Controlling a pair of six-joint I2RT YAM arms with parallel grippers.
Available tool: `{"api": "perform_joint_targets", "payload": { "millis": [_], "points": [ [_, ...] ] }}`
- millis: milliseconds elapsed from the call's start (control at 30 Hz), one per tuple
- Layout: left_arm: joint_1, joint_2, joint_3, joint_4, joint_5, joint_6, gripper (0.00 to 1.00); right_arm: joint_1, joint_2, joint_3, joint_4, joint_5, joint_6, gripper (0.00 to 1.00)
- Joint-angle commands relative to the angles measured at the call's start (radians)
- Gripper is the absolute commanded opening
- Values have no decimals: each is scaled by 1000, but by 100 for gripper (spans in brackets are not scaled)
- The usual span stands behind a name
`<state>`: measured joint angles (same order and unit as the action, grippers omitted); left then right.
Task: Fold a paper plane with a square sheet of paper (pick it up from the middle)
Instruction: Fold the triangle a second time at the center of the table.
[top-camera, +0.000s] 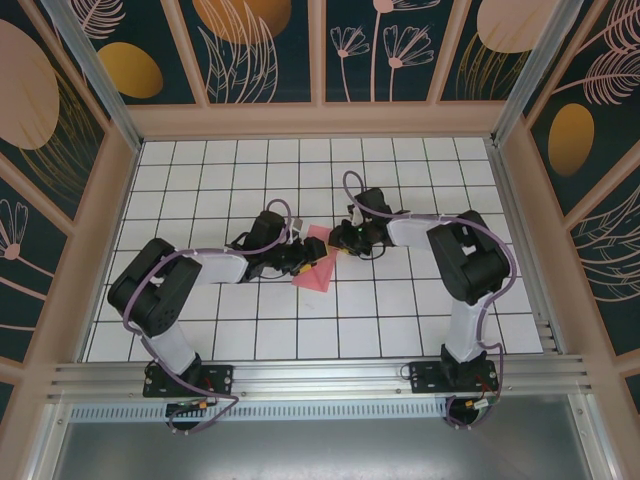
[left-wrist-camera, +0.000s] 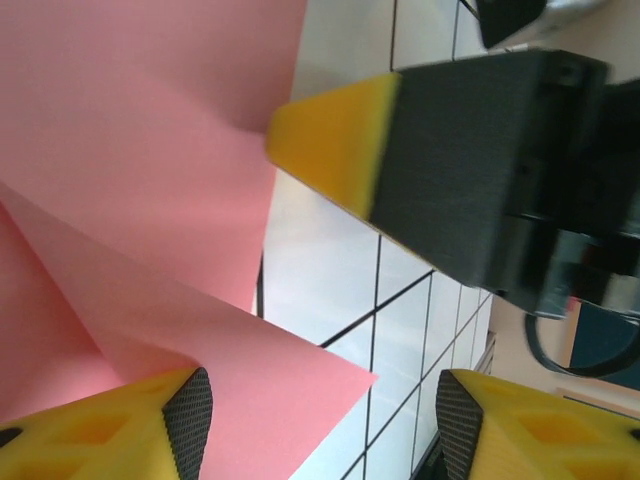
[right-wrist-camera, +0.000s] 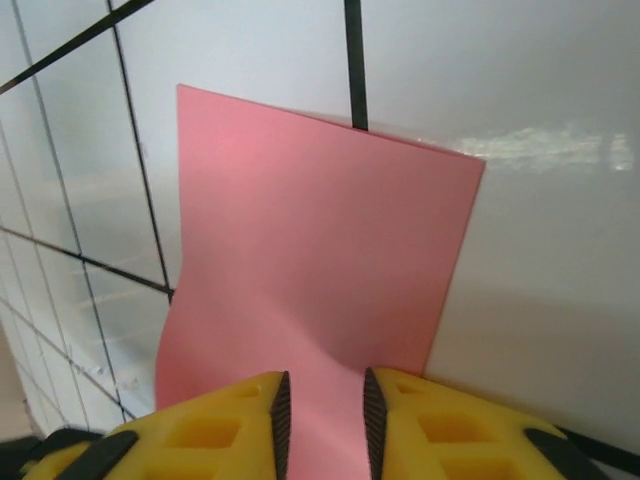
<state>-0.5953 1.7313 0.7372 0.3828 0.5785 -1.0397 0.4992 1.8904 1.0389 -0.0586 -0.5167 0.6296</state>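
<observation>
Paper: thin pink-red square sheet of paper (top-camera: 316, 270), creased and partly lifted, on the middle of the white tiled surface (top-camera: 400, 320).
Left end effector (left-wrist-camera: 325, 400): at the sheet's left edge, fingers wide apart, a pointed flap just beside one finger, nothing clamped.
Right end effector (right-wrist-camera: 322, 395): at the sheet's far right edge, fingers narrowly apart, sheet's flat face beneath the gap.

Overhead camera looks down across the whole counter (top-camera: 400, 320); both wrist cameras face the same paper (top-camera: 318, 272), very near.
</observation>
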Motion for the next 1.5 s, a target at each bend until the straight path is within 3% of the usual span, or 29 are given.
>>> {"api": "perform_joint_targets", "payload": {
  "millis": [0, 100, 333, 700, 833, 967, 1067, 1467],
  "points": [
    [-4, 22, 8, 31, -26, -13, 63, -15, -96, -34, -3, -78, -63, 36],
    [-4, 29, 6, 32, -37, -19, 61, -22, -153, -90, 21, -87, -59, 41],
    [-4, 31, 4, 19, -51, -20, 53, -15, -208, -195, 59, -161, -68, 41],
    [-4, 27, 7, -15, -58, -14, 45, 42, -150, -143, 24, -168, -139, 38],
    [-4, 27, 7, -23, -59, -15, 43, 42, -120, -119, 23, -164, -139, 32],
    [-4, 24, 7, -28, -57, -18, 42, 43, -106, -109, 12, -132, -139, 15],
    [-4, 15, 10, -27, -54, -17, 41, 42, -94, -100, -15, -79, -146, 10],
    [-4, 15, 13, 23, -21, -26, 32, 42, -57, -73, -21, -58, -175, 8]
  ]
}}
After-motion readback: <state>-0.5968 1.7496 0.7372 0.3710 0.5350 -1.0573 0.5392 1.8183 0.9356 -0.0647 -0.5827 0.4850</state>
